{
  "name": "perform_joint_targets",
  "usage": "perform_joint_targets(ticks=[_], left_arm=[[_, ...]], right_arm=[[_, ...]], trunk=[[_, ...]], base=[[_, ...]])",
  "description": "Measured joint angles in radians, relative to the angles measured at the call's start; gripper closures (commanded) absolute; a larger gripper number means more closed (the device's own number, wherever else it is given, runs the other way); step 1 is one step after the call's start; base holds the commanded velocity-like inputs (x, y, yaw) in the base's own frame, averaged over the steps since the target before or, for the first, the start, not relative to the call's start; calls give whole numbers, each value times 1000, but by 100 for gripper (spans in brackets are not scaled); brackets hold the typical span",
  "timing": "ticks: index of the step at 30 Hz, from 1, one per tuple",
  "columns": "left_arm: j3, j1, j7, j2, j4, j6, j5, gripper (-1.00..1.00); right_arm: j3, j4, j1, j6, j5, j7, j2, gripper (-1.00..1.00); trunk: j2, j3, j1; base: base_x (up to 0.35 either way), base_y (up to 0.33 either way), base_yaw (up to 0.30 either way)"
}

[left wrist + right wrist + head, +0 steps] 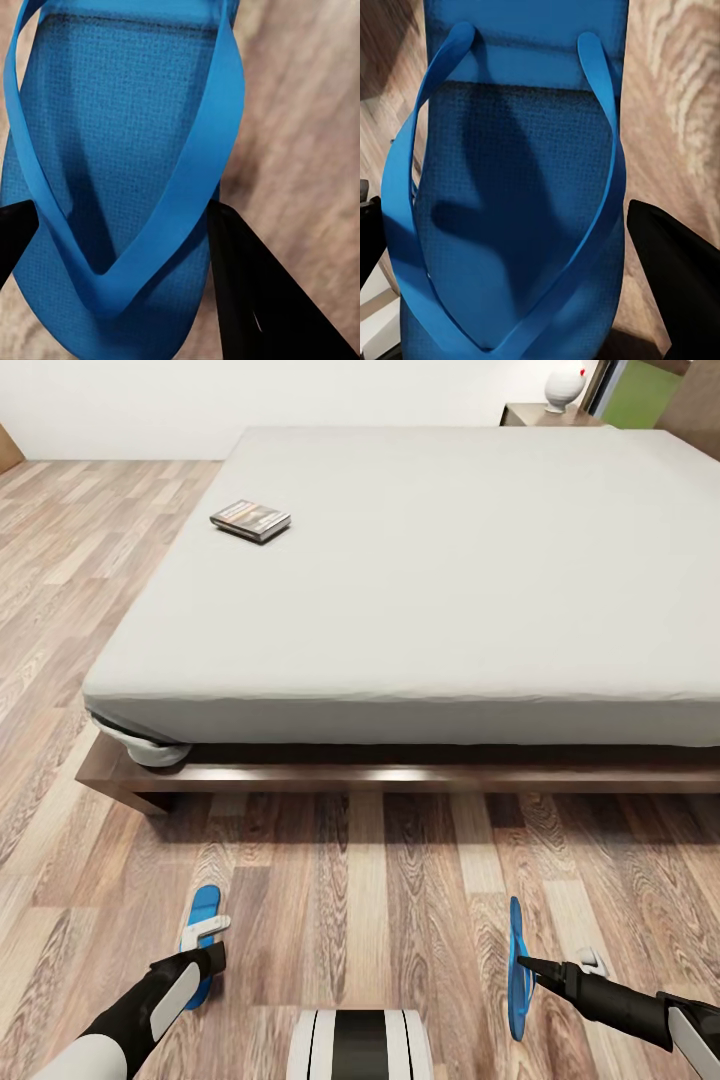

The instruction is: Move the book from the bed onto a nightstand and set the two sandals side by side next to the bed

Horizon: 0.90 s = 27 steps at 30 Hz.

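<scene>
Left hand (120, 247) and right hand (510, 255) each straddle a sandal, fingers apart, above wood-plank floor (400, 860).

The bed (430, 570) is cut off by the right edge of the head view, and at the top right a nightstand (540, 413) shows just a corner, with a white object (564, 384) on it cropped by the top edge and too small to identify. The book (250, 519) on the mattress, upper left, is too small for its cover lettering to be read. At the bottom of the frame, the left arm hides the middle of the left sandal (203, 920), and both wrist views cut off the sandals' ends and the black fingers (255, 300) at the picture edges.
</scene>
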Motion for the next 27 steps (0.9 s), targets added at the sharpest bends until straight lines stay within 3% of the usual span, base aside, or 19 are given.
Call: perform_joint_targets(ticks=[9, 11, 15, 24, 27], left_arm=[[-2, 0, 0, 0, 0, 1, 0, 100], [4, -1, -1, 0, -2, 3, -26, 100], [1, 0, -4, -1, -2, -42, -14, 100], [8, 2, -6, 0, -2, -34, -21, 100], [5, 35, -5, 0, -2, -76, -15, 100]], right_arm=[[0, -1, 0, 0, 1, 0, 0, 100], [0, -1, 0, 0, 1, 0, 0, 100], [0, -1, 0, 0, 1, 0, 0, 100], [0, -2, 0, 0, 0, 0, 0, 100], [0, -2, 0, 0, 0, 1, 0, 100]], trunk=[[-2, -31, 4], [-2, -39, 4], [-3, -54, 6], [-4, -54, 5], [-3, -54, 5]], base=[[0, 0, 0], [0, 0, 0], [0, 0, 0], [65, 0, 0], [242, 0, 0]])
